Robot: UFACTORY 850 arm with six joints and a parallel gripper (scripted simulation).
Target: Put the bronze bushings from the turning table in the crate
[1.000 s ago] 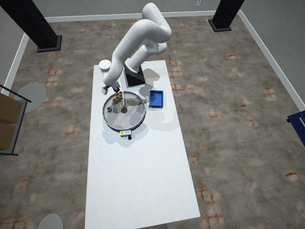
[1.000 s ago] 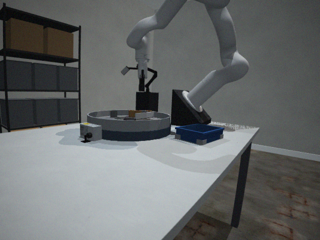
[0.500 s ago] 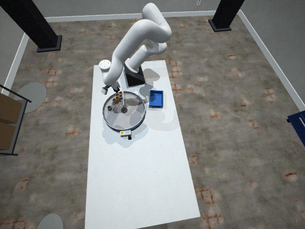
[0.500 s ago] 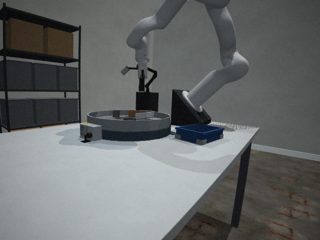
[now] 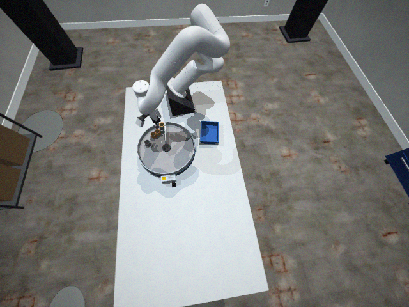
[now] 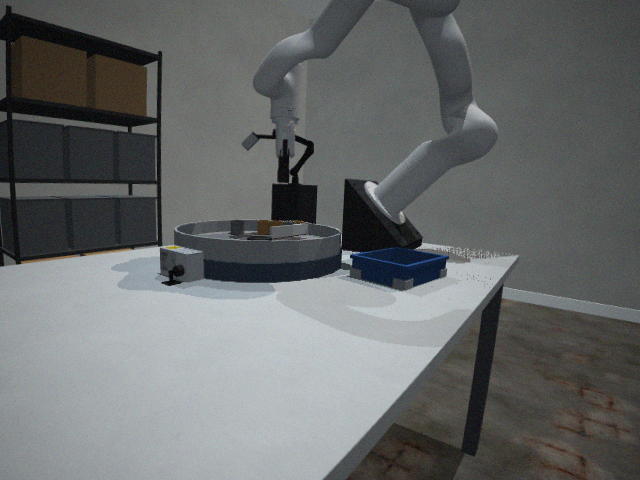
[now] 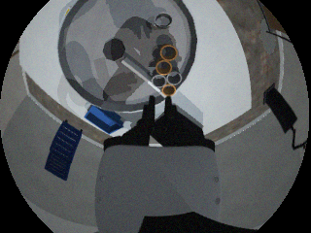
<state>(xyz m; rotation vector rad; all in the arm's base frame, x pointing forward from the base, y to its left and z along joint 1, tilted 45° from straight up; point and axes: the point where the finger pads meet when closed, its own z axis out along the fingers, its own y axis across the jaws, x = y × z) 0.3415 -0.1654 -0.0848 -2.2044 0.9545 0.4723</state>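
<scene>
The round turning table [image 5: 165,171] [image 6: 258,249] [image 7: 62,46] stands on the white table. At its far edge, three bronze bushings [image 5: 154,133] [image 7: 163,66] stand in a close row with small grey steel bushings [image 5: 147,142] [image 7: 174,78] mixed in. In the side view a bronze one [image 6: 264,226] and a steel one [image 6: 237,227] show over the rim. My gripper [image 5: 154,119] [image 6: 283,178] [image 7: 159,103] hangs high above the table's far edge, near that row. Its fingers are nearly together with nothing between them. The blue crate [image 5: 209,142] [image 6: 398,267] [image 7: 100,118] stands right of the turning table and looks empty.
A white bar [image 5: 163,135] [image 7: 139,72] lies across the turning table from its hub. A small control box [image 5: 167,178] [image 6: 178,262] sits at its near rim. The arm's black wedge base [image 5: 179,103] [image 6: 372,222] stands behind the crate. A shelf rack [image 6: 77,129] stands left.
</scene>
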